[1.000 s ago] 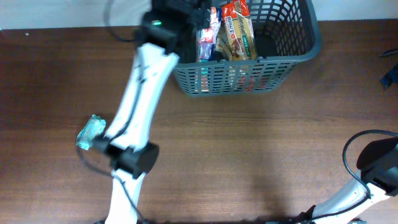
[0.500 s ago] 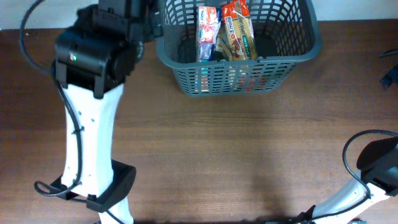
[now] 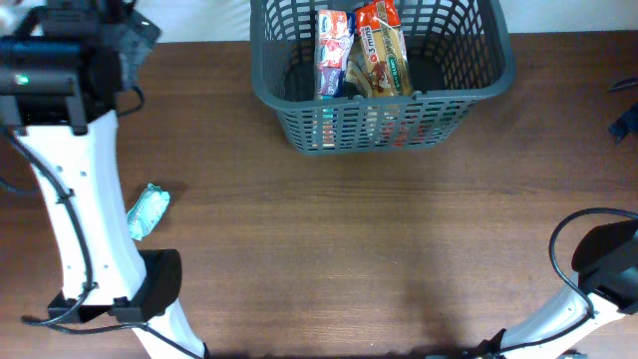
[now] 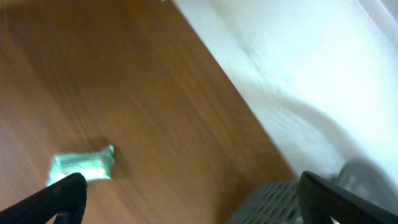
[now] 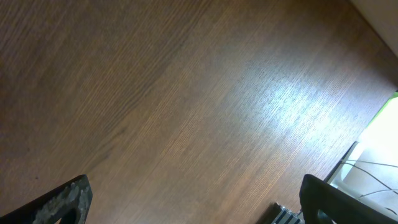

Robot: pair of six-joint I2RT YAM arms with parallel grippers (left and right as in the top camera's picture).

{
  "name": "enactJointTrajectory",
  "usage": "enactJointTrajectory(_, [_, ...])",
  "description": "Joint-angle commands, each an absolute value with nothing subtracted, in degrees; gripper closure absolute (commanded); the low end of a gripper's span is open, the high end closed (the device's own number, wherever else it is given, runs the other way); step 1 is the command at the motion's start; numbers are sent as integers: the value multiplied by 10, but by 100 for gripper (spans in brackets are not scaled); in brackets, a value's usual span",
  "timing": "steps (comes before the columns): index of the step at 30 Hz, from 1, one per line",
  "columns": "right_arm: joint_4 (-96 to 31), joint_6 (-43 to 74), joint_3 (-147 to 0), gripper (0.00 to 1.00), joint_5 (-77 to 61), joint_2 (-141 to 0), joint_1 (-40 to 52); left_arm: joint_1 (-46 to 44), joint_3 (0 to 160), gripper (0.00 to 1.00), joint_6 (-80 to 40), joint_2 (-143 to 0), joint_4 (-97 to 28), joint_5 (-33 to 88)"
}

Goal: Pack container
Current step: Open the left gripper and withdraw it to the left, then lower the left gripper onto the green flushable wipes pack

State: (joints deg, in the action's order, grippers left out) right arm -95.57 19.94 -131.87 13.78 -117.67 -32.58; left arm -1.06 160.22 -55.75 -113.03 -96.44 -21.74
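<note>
The dark grey lattice basket [image 3: 384,130] stands at the back centre of the table, and a corner of it shows in the left wrist view [image 4: 267,202]. Inside it, a white and blue packet [image 3: 332,50] and a red and green packet [image 3: 384,50] stand on end. A small green packet [image 3: 148,211] lies on the table at the left and shows in the left wrist view [image 4: 81,167]. My left gripper [image 4: 193,208] is open and empty, raised at the far left back corner, left of the basket. My right gripper [image 5: 196,208] is open and empty over bare wood.
The left arm [image 3: 80,219] stands along the table's left side beside the green packet. The right arm's base and cable [image 3: 603,264] sit at the front right corner. A white wall [image 4: 311,74] runs behind the table's back edge.
My left arm has swung left, from over the basket's left rim to the far left back corner. The basket's contents look unchanged. The right arm has not moved.
</note>
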Motion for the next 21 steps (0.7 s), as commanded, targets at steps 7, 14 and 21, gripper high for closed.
enactJointTrajectory(7, [-954,207,-1316,1,135,-1177,-326,97,1406,1,-923,-1125,-967,-113])
enactJointTrajectory(14, [-954,207,-1316,1,135,-1177,-326,155,1205,1,-981,-1125,-940,98])
enactJointTrajectory(21, [-954,207,-1316,1,135,-1177,-326,186,1058,1,-1092,-1125,-921,107])
